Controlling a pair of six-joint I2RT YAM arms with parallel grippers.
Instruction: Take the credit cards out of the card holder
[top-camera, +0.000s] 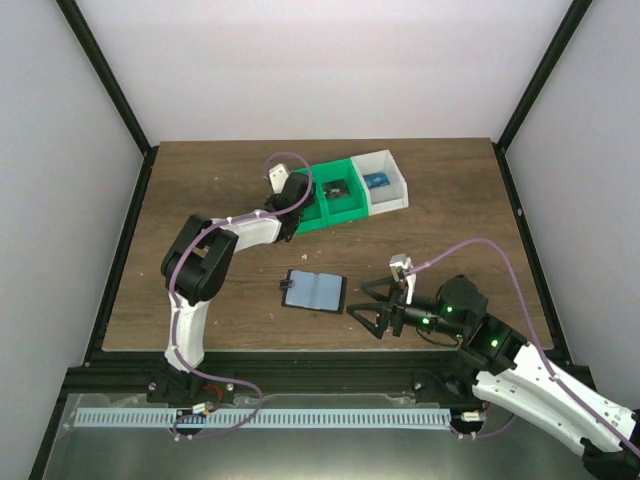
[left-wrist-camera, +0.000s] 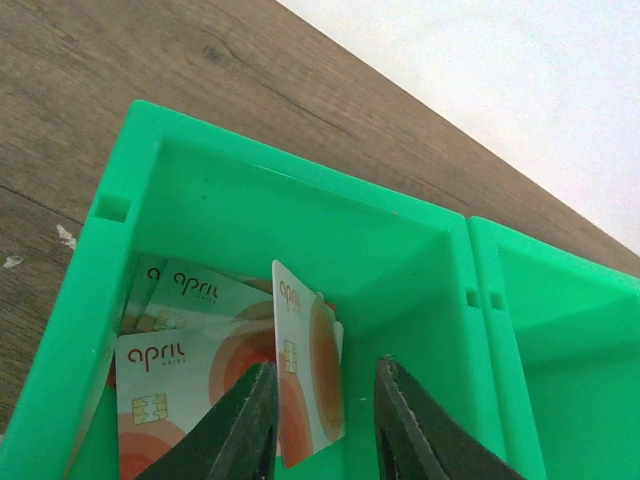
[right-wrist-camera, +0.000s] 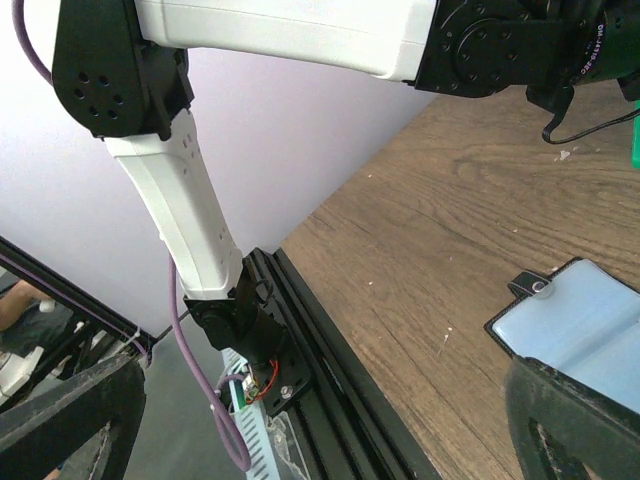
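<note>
The card holder (top-camera: 315, 290) lies open and flat on the wooden table, blue-grey panels up; its corner also shows in the right wrist view (right-wrist-camera: 585, 325). My left gripper (top-camera: 303, 205) reaches into the leftmost green bin compartment (left-wrist-camera: 290, 200). Its jaws (left-wrist-camera: 322, 372) stand slightly apart around one credit card (left-wrist-camera: 305, 370), which stands on edge against the left finger, with a gap to the right finger. Several more credit cards (left-wrist-camera: 170, 360) lie flat in that compartment. My right gripper (top-camera: 362, 300) hangs wide open and holds nothing, just right of the card holder.
The green bin's second compartment (top-camera: 338, 188) holds a dark item. An attached white bin (top-camera: 392, 165) holds a blue item (top-camera: 376, 181). A black rail (right-wrist-camera: 330, 330) runs along the table's near edge. The left arm (top-camera: 200, 270) stretches across the table's left half.
</note>
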